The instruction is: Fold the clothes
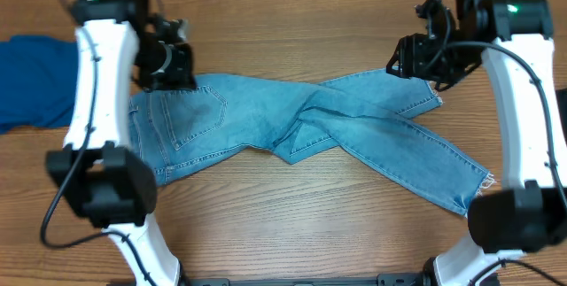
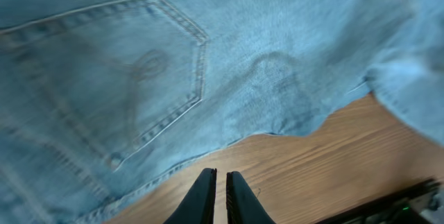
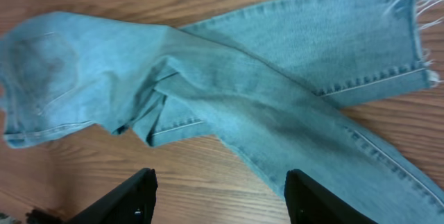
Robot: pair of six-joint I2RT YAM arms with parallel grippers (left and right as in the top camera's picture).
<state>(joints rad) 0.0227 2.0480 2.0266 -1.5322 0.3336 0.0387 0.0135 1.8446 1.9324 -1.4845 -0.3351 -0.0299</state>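
- Overhead view: the jeans [image 1: 301, 131] lie on the tabletop [image 1: 292, 224] with their legs crossed. The left arm hides part of the waist end.
- A blue cloth [image 1: 31, 78] is cut off by the left edge.
- The left wrist view is blurry. The left pincer [image 2: 216, 182] is almost closed and holds nothing, just beside the jeans.
- The right pincer [image 3: 218, 196] is wide and empty. Only its tips show.

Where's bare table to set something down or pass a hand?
Free: far strip of table between the arms, beyond the jeans; near strip between the arm bases. Crowded: left end, blue garment at the edge.
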